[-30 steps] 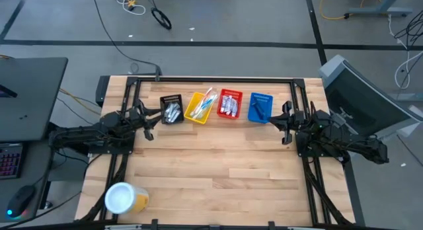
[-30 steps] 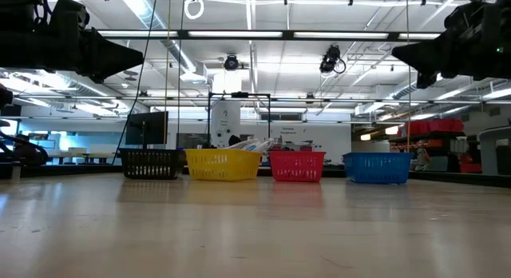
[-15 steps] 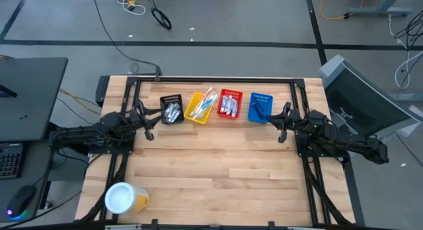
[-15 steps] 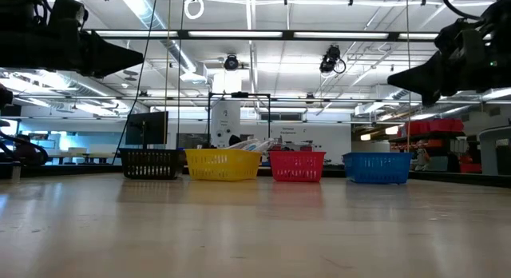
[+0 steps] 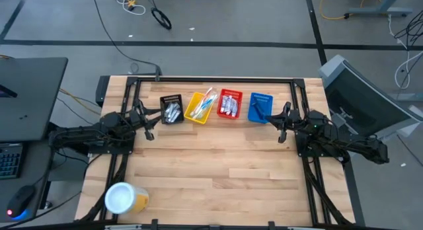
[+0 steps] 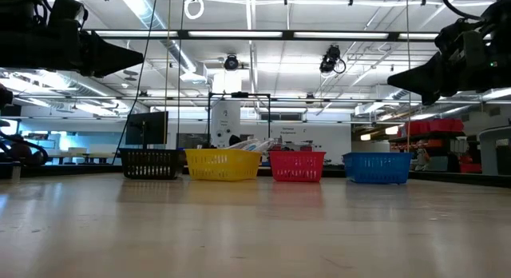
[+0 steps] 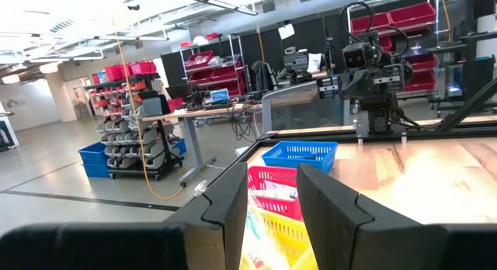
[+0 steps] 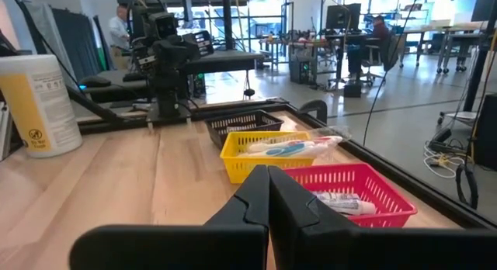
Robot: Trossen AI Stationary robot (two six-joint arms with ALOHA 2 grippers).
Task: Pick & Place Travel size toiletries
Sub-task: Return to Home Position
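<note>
- left arm: folded, reaching in from the left side, wrist about level
- left pincer: points toward the middle; its two fingers stand apart with a clear gap between them
- right arm: folded the same way on the right side, wrist about level
- right pincer: points inward, facing the left one; its fingers are pressed together, tips touching
- both pincers are well apart and show high in the low view
</note>
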